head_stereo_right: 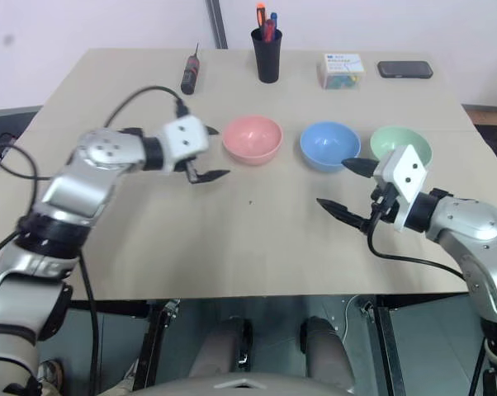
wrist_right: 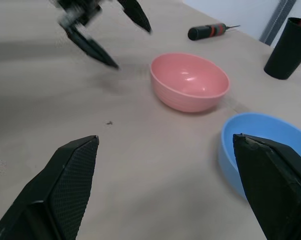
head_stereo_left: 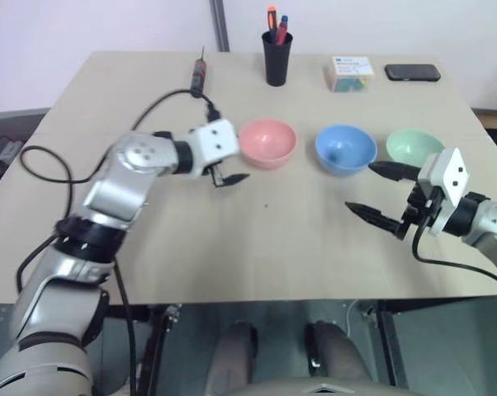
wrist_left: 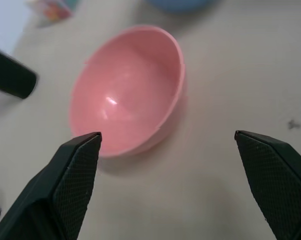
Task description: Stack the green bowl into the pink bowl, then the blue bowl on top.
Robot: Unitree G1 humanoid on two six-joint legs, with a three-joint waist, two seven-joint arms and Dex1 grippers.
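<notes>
Three bowls stand in a row on the table: the pink bowl (head_stereo_left: 267,142) on the left, the blue bowl (head_stereo_left: 345,149) in the middle, the green bowl (head_stereo_left: 412,147) on the right. All are empty and apart from each other. My left gripper (head_stereo_right: 221,152) hovers open just left of the pink bowl (wrist_left: 128,90), holding nothing. My right gripper (head_stereo_left: 360,187) is open and empty, in front of the gap between the blue and green bowls and pointing left. In the right wrist view the pink bowl (wrist_right: 190,82) and blue bowl (wrist_right: 260,145) lie ahead.
At the table's far edge stand a black pen cup (head_stereo_left: 276,58), a screwdriver (head_stereo_left: 201,70), a small box (head_stereo_left: 351,73) and a black phone (head_stereo_left: 412,73). A black cable (head_stereo_left: 170,97) loops over the left arm. Bare tabletop (head_stereo_left: 265,239) lies in front of the bowls.
</notes>
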